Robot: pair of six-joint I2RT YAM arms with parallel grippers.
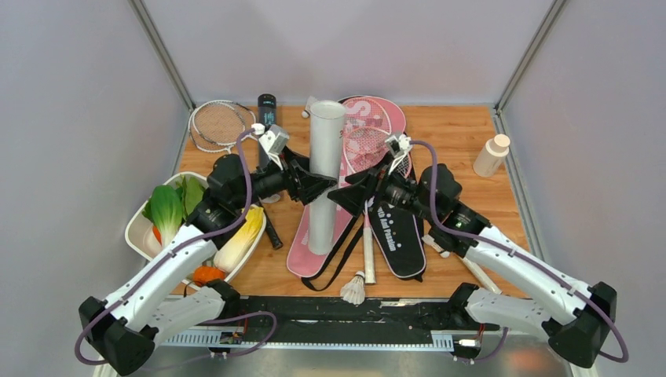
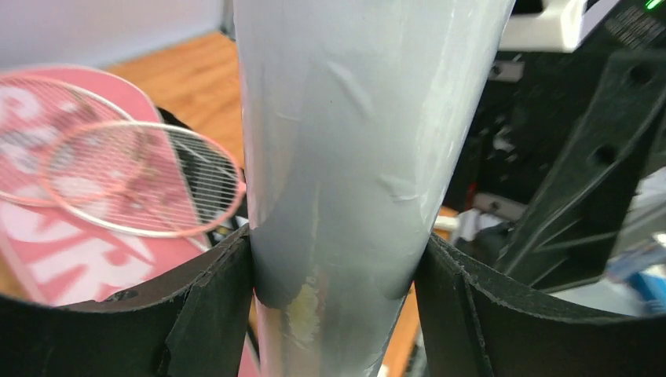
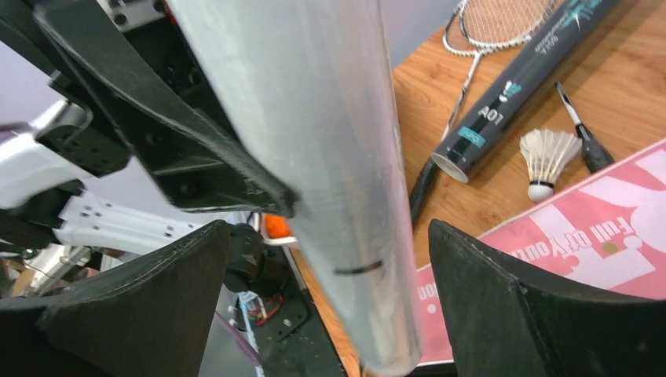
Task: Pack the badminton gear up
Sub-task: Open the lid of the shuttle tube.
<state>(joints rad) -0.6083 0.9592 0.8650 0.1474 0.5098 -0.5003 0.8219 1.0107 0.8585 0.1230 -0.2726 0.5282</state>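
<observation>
I have the white tube point(image 1: 324, 177) standing tilted over the pink racket bag point(image 1: 302, 255) in the middle of the table point(image 1: 455, 133), open mouth up. My left gripper point(image 2: 334, 267) has its jaws clamped on the tube's sides. My right gripper point(image 3: 328, 236) straddles the same tube, jaws wide apart and touching neither side. A shuttlecock point(image 1: 355, 289) lies near the front edge.

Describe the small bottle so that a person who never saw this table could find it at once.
Start from the wooden table and look to its far right corner. There the small bottle stands upright alone, right of the pink racket bag. It is white with a tan cap, much shorter than the grey tube.
</observation>
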